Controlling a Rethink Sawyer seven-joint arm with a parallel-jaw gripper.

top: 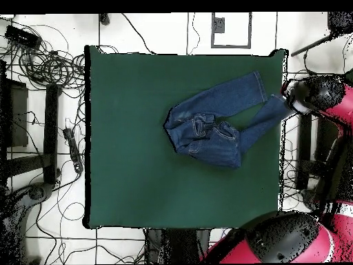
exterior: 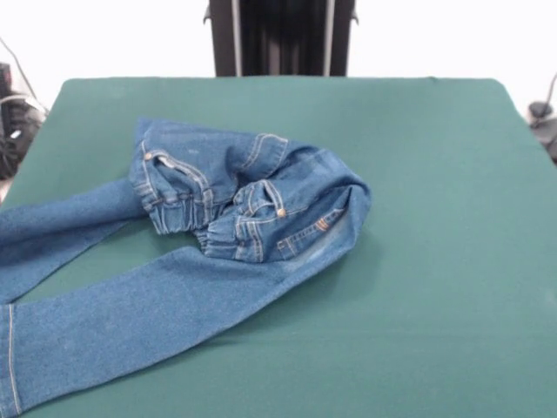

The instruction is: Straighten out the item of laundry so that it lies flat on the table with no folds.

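Closest to the front camera is one long leg of the jeans [exterior: 130, 318], running off toward the lower left corner with its pale hem stitching showing right at the edge. Second leg sits just behind it, heading off the left side of the picture too. Both legs look fairly flat, but the top part is a mess: the waistband end is bunched and folded over on itself into a lump, with the elastic band, a rivet and some orange stitching all scrunched together near the middle of the table [exterior: 435, 287].

From overhead the jeans [top: 214, 124] sit on the right half of the green table [top: 138, 172], legs fanning out toward the right edge, one leg end reaching that edge or slightly past it. Crumpled waist part points toward the table's centre.

Robot arm [top: 320, 96] is off to the right side of the table in the overhead shot, red and black, right by the leg ends. The end effector is right at the end of one leg, but can't tell what it's doing; its tip isn't clearly visible.

Loads of cables [top: 41, 62] on the floor around the table.
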